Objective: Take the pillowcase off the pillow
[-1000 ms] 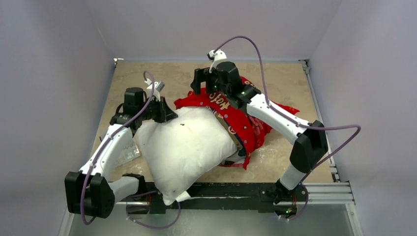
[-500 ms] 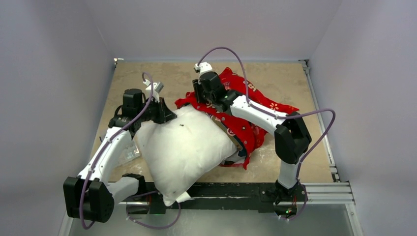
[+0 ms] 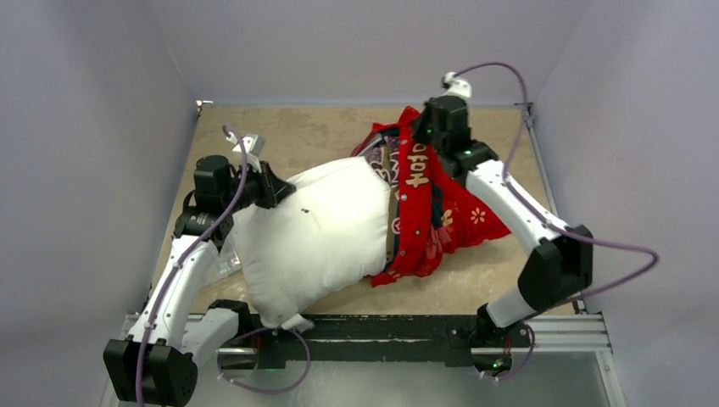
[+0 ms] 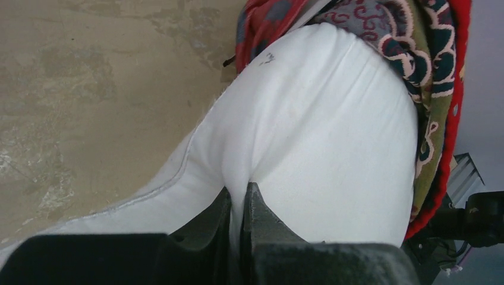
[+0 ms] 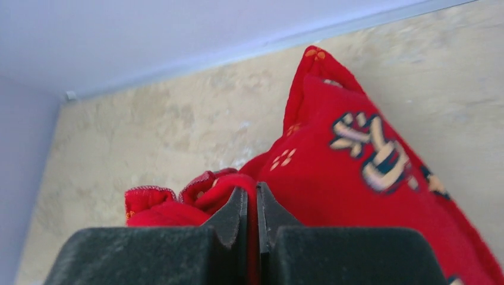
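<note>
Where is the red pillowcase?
In the top view, the pillowcase is bunched on the table's right side, covering only the pillow's right end, with the right hand pinching its far corner.

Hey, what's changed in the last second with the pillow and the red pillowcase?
The right gripper, jaws shut on the pillowcase, swung rightward and farther from the bases, dragging the red cover further off the pillow. The left gripper stayed clamped on the pillow's far left corner.
</note>
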You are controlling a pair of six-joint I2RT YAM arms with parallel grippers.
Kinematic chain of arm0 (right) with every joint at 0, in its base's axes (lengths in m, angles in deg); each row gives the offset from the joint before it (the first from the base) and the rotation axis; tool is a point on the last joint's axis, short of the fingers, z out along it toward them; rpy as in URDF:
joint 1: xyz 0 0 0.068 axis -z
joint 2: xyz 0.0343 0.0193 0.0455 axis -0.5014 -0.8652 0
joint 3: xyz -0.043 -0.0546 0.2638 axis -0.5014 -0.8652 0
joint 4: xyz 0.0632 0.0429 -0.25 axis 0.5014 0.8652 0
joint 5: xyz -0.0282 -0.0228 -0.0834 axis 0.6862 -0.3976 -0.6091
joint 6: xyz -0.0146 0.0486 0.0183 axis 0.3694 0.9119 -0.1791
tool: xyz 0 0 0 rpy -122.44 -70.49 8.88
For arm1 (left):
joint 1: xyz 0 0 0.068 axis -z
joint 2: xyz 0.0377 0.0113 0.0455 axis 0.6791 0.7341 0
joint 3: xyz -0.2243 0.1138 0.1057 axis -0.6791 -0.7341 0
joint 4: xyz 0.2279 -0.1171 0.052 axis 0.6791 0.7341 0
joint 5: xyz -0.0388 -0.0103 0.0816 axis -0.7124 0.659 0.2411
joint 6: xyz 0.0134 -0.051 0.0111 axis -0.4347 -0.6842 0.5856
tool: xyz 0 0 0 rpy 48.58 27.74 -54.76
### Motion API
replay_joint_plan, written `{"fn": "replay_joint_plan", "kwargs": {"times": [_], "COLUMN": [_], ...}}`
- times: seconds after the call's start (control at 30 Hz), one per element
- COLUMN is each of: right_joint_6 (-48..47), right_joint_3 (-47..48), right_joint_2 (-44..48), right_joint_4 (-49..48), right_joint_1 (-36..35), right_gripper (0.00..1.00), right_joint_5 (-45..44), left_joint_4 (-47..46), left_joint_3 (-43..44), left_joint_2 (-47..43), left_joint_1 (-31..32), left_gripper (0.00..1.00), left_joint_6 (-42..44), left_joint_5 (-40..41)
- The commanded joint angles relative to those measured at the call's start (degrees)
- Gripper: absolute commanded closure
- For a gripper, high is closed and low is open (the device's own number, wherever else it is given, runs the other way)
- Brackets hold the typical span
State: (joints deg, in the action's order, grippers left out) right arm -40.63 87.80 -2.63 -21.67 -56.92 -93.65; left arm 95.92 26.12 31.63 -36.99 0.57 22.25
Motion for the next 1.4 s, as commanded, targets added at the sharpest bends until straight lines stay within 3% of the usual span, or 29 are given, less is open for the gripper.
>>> {"fn": "replay_joint_plan", "kwargs": {"times": [0.0,0.23,0.57,0.63,0.73,0.93,1.1,1.3,1.37], "right_joint_6": [9.09,19.75,18.48,16.15,10.73,2.61,1.9,2.86,2.73], "right_joint_3": [-3.41,-7.13,-7.56,-8.22,-8.72,-11.34,-16.11,-23.19,-25.22], "right_joint_2": [9.76,15.83,24.26,25.58,25.17,17.74,15.4,20.18,22.04], "right_joint_4": [-10.61,-15.44,-18.59,-19.58,-22.0,-22.25,-22.21,-22.96,-21.98], "right_joint_1": [9.78,15.67,21.56,21.73,21.73,21.68,21.73,21.73,21.73], "right_gripper": [1.0,1.0,1.0,1.0,1.0,0.81,0.55,0.18,0.1], "right_joint_5": [-6.03,-7.11,-8.62,-4.65,8.58,27.55,30.35,29.6,29.02], "left_joint_4": [-2.56,-1.98,-0.03,0.3,0.1,0.49,2.47,2.54,2.61], "left_joint_3": [-0.51,-0.8,-1.65,-1.71,-1.62,-1.0,0.13,0.2,0.42], "left_joint_2": [-2.89,-7.49,-14.54,-14.35,-12.58,-6.57,-1.58,0.23,0.05], "left_joint_1": [-3.43,-5.46,-5.69,-5.7,-5.69,-5.7,-5.69,-5.69,-5.35], "left_gripper": [1.0,1.0,1.0,1.0,1.0,1.0,0.97,0.59,0.47], "left_joint_6": [-0.59,-1.74,-3.19,-3.26,-2.9,-2.4,-2.09,-1.79,-1.46], "left_joint_5": [5.62,13.91,31.86,33.39,31.45,26.24,26.08,23.96,23.53]}}
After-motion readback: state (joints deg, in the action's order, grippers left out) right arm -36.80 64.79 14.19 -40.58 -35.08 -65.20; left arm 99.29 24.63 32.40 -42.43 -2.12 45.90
